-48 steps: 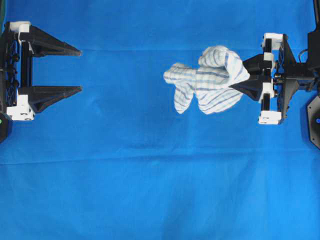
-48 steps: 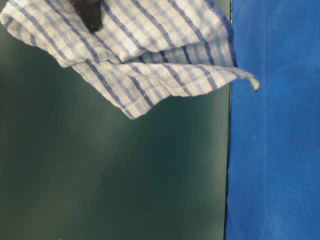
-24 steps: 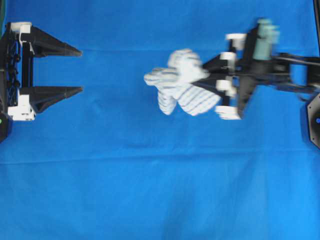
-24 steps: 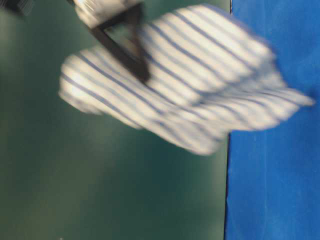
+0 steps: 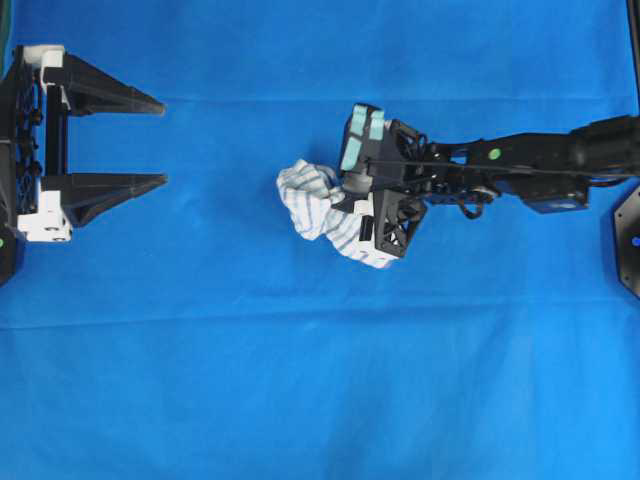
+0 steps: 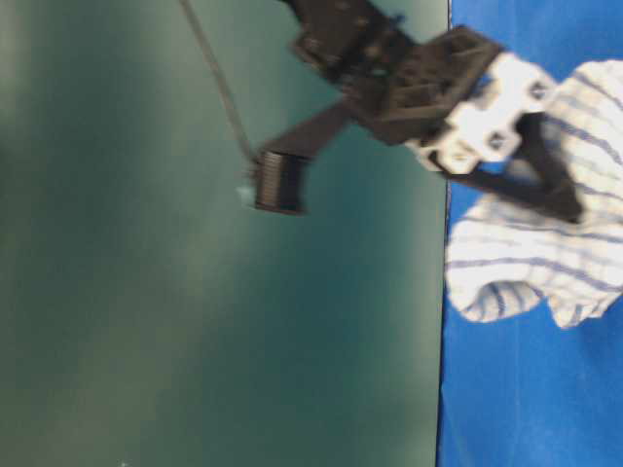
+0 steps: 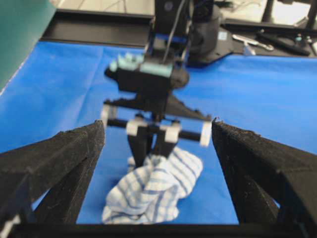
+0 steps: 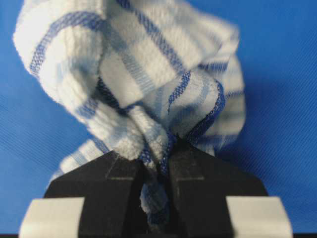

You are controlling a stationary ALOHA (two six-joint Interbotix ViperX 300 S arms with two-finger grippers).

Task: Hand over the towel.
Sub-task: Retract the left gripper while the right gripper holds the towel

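The towel (image 5: pixel 318 203), white with blue checked stripes, is bunched near the table's middle. It also shows in the table-level view (image 6: pixel 540 265), the left wrist view (image 7: pixel 154 191) and the right wrist view (image 8: pixel 133 74). My right gripper (image 5: pixel 350 200) points down and is shut on the towel's top fold (image 8: pixel 157 153). The towel's lower part seems to rest on the blue covering. My left gripper (image 5: pixel 162 142) is open and empty at the far left, about a gripper's length from the towel, with the towel in line between its fingers (image 7: pixel 74 148).
The plain blue table covering (image 5: pixel 320 380) spans the whole overhead view. The right arm (image 5: pixel 530 160) stretches in from the right edge. A dark green wall (image 6: pixel 195 341) fills the left of the table-level view.
My right arm has reached left toward the middle and tipped its gripper downward, carrying the towel left and lower. The left gripper has not moved.
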